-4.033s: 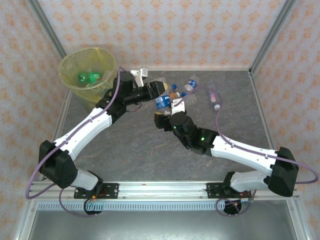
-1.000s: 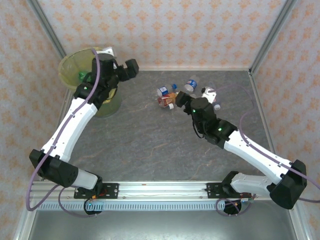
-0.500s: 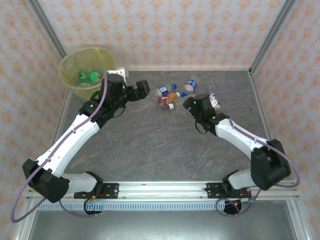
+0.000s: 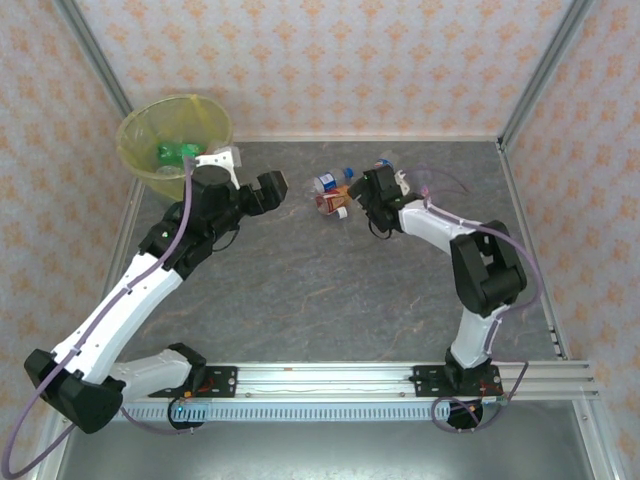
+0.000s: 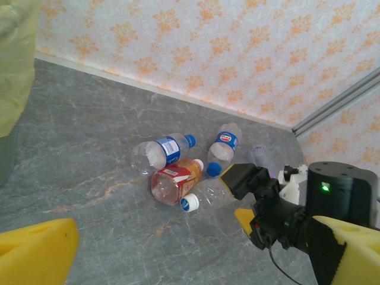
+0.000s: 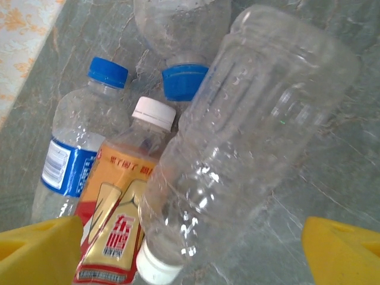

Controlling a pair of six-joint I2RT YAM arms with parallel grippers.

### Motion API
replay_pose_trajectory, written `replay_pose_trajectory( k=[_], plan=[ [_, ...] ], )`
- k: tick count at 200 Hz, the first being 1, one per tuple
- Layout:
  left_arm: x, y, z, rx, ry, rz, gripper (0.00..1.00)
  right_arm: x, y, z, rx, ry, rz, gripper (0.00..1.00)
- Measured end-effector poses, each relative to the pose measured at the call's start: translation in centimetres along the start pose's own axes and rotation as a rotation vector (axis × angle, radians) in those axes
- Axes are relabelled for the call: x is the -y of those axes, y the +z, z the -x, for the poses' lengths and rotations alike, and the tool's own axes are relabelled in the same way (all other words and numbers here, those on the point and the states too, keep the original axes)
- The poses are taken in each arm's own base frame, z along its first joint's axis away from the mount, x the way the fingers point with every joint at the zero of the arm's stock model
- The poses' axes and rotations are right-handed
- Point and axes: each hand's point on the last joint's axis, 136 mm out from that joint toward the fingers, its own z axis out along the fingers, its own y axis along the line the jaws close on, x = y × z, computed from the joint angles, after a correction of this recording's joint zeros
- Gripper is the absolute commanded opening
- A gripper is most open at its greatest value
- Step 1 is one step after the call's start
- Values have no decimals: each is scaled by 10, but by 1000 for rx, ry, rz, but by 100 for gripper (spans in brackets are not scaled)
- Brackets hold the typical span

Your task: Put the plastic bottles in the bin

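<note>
Swinging left arm point(image 4: 150, 272) back from bin point(image 4: 135, 158) | left jaws apart | right jaws apart, now astride clear bottle point(image 6: 249, 119)

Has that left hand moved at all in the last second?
Yes. A second ago the left hand was at the rim of the bin; it has since swung away from it, out over the table toward the loose bottles.

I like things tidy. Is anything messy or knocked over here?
Yes. The bottles lie on their sides in a jumble on the table: the orange-label bottle, a clear white-capped bottle against it, and two blue-capped bottles. Nothing looks spilled.
</note>
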Motion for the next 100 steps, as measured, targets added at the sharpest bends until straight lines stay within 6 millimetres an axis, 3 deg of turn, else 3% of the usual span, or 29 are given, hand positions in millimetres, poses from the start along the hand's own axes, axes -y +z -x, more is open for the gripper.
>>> replay_pose_trajectory(
  k=[48,100],
  plan=[
    [-6,-7,3,24,-1,20,99,12,25,-8,-32,1,-68,89],
    [-8,-8,4,32,0,34,99,26,27,-12,-39,-9,-110,86]
  ],
)
